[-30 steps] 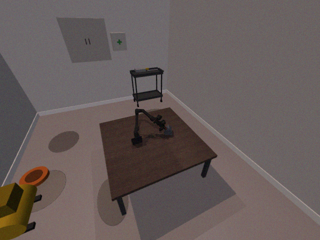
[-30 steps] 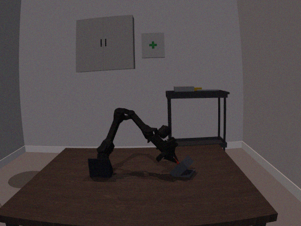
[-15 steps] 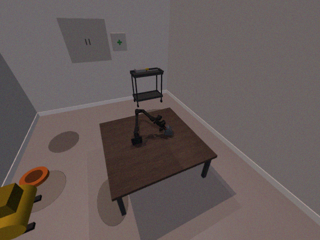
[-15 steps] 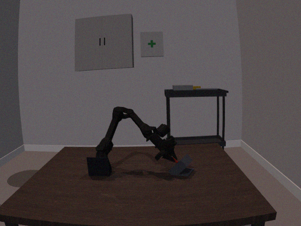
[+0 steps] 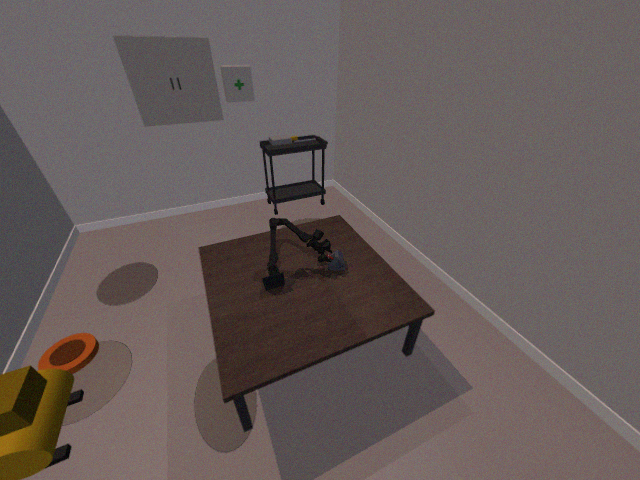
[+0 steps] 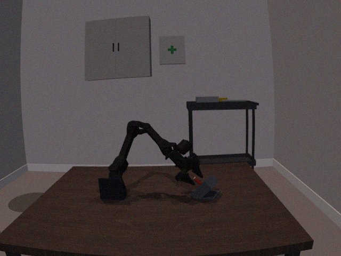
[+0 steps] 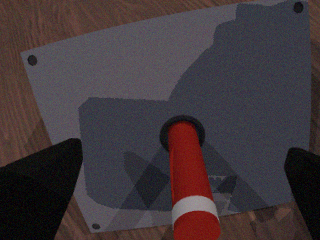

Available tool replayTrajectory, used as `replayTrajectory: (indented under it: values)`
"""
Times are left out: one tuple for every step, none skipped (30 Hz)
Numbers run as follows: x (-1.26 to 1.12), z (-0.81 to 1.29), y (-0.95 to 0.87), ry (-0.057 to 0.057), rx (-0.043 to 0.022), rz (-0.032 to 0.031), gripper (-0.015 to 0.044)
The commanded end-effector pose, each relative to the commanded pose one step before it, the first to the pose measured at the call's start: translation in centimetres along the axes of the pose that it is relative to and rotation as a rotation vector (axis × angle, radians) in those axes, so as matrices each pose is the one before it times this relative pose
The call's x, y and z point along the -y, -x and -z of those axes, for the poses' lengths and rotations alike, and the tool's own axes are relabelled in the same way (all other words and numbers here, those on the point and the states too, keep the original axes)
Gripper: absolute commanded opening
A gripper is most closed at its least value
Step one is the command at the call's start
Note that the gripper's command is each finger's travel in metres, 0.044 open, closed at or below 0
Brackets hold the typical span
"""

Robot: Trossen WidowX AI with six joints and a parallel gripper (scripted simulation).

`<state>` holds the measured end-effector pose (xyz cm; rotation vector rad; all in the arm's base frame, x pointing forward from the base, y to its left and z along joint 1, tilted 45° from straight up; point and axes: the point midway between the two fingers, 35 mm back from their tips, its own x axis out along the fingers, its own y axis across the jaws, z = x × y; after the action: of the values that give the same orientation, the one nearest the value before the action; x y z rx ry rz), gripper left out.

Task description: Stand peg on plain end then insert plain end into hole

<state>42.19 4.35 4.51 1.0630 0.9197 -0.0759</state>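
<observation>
Gripper [image 7: 176,180] fingers stand spread wide and pinch nothing. In the wrist view only the dark tips show, one finger [image 7: 36,187] cut off at the lower left edge and the other at the right edge; each is apart from the peg [image 7: 190,187] that lies between them.

Peg: red, with a white band [image 7: 195,210] near the end closest to the camera. Its plain end sits inside the dark hole [image 7: 182,123] in the grey sloped panel [image 7: 120,74]. How deep it reaches cannot be told, since the hole rim hides the inserted length. The peg leans out of the panel face along the hole's line.

Panel: rests on the brown table [image 6: 154,220]. Small dark fastener dots mark its corners; the lower right corner is hidden behind the right finger. Gripper shadow darkens much of the panel face.

In the exterior view, the arm [image 6: 154,137] reaches from its base [image 6: 111,188] down toward the panel [image 6: 206,187]. Only a short red stub of the peg [image 6: 197,180] is visible between the fingertips and the panel; the band is hard to resolve in the dim light.

In the top view, arm, peg and panel merge into a small dark cluster on the table [image 5: 320,335], and the finger spacing cannot be read there.
</observation>
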Motion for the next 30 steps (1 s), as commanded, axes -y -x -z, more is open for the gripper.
replayTrajectory:
  values:
    - [-0.028, -0.034, 0.636, 0.0033, -0.00129, -0.00151, 0.0440]
    - [-0.009, -0.017, 0.134, -0.0001, 0.00008, 0.00009, 0.0440]
    - [-0.009, -0.017, 0.135, -0.0001, 0.00008, 0.00008, 0.0440]
    - [-0.009, -0.017, 0.134, -0.0001, 0.00008, 0.00008, 0.0440]
    - [-0.009, -0.017, 0.134, -0.0001, 0.00008, 0.00008, 0.0440]
    - [-0.010, -0.017, 0.135, -0.0001, 0.00008, 0.00008, 0.0440]
    - [-0.010, -0.017, 0.135, -0.0001, 0.00008, 0.00008, 0.0440]
    - [-0.010, -0.017, 0.135, -0.0001, 0.00008, 0.00008, 0.0440]
    - [-0.009, -0.017, 0.136, -0.0001, 0.00008, 0.00008, 0.0440]
    - [-0.009, -0.016, 0.136, -0.0001, 0.00008, 0.00008, 0.0440]
    - [-0.009, -0.016, 0.136, -0.0001, 0.00008, 0.00008, 0.0440]
    - [-0.009, -0.016, 0.137, -0.0001, 0.00008, 0.00008, 0.0440]
    - [-0.009, -0.016, 0.137, -0.0001, 0.00008, 0.00007, 0.0440]
    - [-0.008, -0.016, 0.137, -0.0001, 0.00008, 0.00007, 0.0440]
    - [-0.008, -0.015, 0.137, -0.0001, 0.00008, 0.00007, 0.0440]
    - [-0.008, -0.015, 0.137, -0.0001, 0.00008, 0.00007, 0.0440]
    - [-0.008, -0.015, 0.137, -0.0001, 0.00008, 0.00007, 0.0440]
    - [-0.008, -0.015, 0.137, -0.0001, 0.00008, 0.00007, 0.0440]
    - [-0.008, -0.014, 0.137, -0.0001, 0.00008, 0.00007, 0.0440]
    - [-0.007, -0.014, 0.137, -0.0001, 0.00008, 0.00006, 0.0440]
    - [-0.007, -0.014, 0.137, -0.0001, 0.00008, 0.00006, 0.0440]
    - [-0.007, -0.014, 0.137, -0.0001, 0.00008, 0.00006, 0.0440]
    - [-0.007, -0.013, 0.137, -0.0001, 0.00008, 0.00006, 0.0440]
    - [-0.007, -0.013, 0.137, -0.0001, 0.00009, 0.00006, 0.0440]
    - [-0.007, -0.013, 0.137, -0.0001, 0.00009, 0.00006, 0.0440]
    - [-0.006, -0.013, 0.137, -0.0001, 0.00009, 0.00005, 0.0440]
    - [-0.006, -0.012, 0.137, -0.0001, 0.00009, 0.00005, 0.0440]
    - [-0.006, -0.012, 0.137, -0.0001, 0.00009, 0.00005, 0.0440]
    - [-0.006, -0.012, 0.137, -0.0001, 0.00009, 0.00005, 0.0440]
    - [-0.006, -0.011, 0.137, -0.0001, 0.00009, 0.00005, 0.0440]
